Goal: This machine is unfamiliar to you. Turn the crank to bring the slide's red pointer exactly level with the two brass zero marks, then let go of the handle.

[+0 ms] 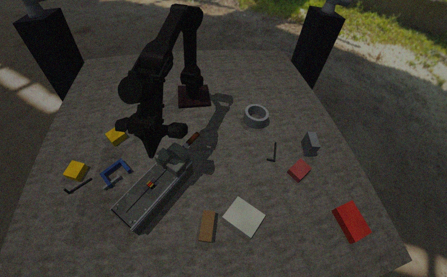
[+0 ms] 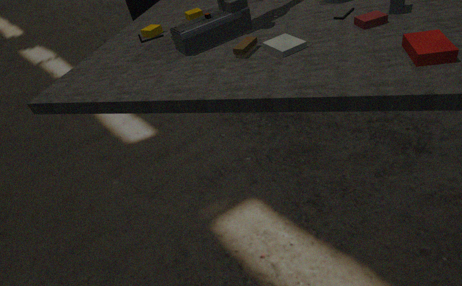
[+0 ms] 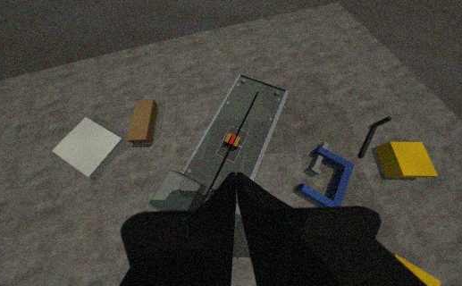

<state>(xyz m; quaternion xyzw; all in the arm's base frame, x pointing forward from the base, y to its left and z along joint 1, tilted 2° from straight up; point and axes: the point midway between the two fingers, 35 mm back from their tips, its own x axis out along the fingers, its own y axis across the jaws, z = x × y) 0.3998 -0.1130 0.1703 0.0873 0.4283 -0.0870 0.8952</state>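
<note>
The machine, a long grey box (image 1: 139, 203) (image 2: 214, 33) (image 3: 256, 112), lies diagonally on the table, with a slot in its top and a grey-green housing (image 1: 177, 161) (image 3: 178, 189) at one end. The slide's small red pointer (image 1: 150, 184) (image 3: 232, 139) sits between the two brass marks and looks about level with them; a tiny offset cannot be told. The orange-brown crank handle (image 1: 192, 138) sticks out beyond the housing. My gripper (image 1: 152, 156) (image 3: 235, 177) is shut and empty, its tips beside the housing in the top view and away from the handle. The exterior view does not show it.
A blue bracket (image 1: 106, 173) (image 3: 343, 179) and yellow blocks (image 1: 75, 169) (image 1: 115, 136) lie left of the machine in the top view. A brown block (image 1: 207, 226), a white slab (image 1: 244, 216), a grey ring (image 1: 256, 118) and red blocks (image 1: 352, 221) (image 1: 299, 170) lie to its right.
</note>
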